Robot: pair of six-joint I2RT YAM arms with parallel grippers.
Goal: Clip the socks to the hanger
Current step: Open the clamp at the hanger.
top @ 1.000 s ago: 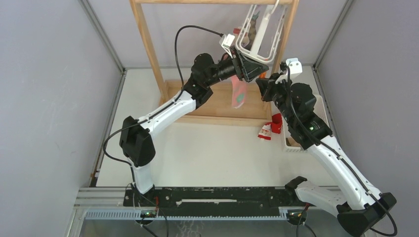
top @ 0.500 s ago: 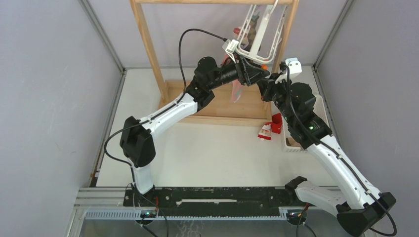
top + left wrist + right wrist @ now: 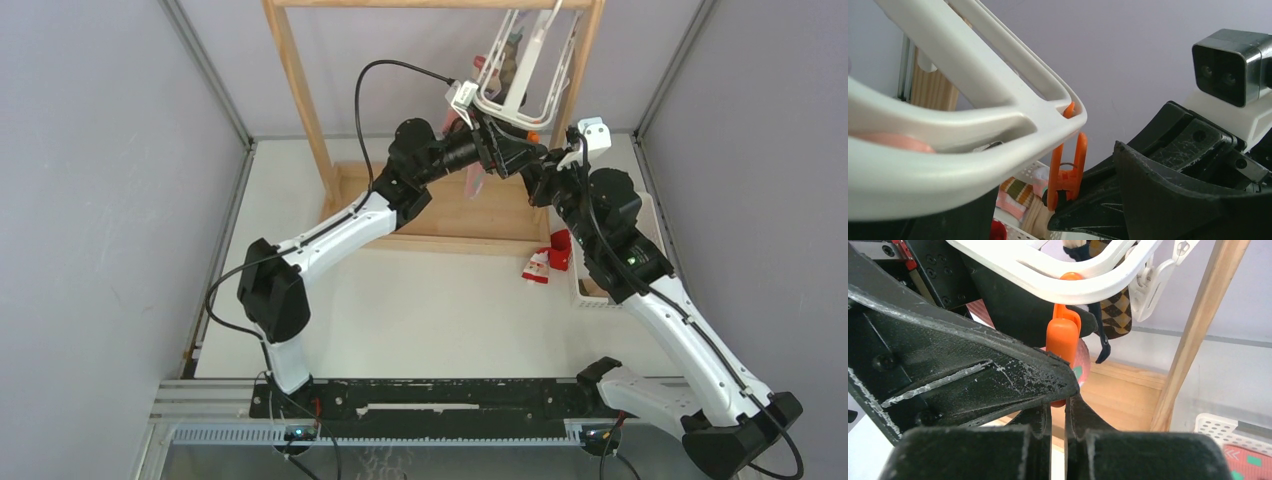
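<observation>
The white hanger (image 3: 520,75) hangs from the wooden rack, with a dark sock (image 3: 510,62) clipped inside. My left gripper (image 3: 497,150) is right under the hanger's lower corner, open beside the pink sock with teal dots (image 3: 474,182), which dangles below. In the left wrist view the hanger (image 3: 973,125) fills the left of the frame and partly hides my fingers. My right gripper (image 3: 1065,405) is shut on the lower end of an orange clip (image 3: 1063,337) at the hanger's corner; the clip also shows in the left wrist view (image 3: 1068,172). The pink sock (image 3: 1081,365) sits just behind the clip.
The tall wooden rack (image 3: 300,90) stands on a wooden base (image 3: 450,215). A red snowflake sock (image 3: 545,262) lies on the table beside the white slatted basket (image 3: 600,295), which holds striped and pink socks (image 3: 1015,192). Grey walls close both sides.
My left gripper is still up against the hanger's lower corner by the orange clip. The right arm has hardly moved.
</observation>
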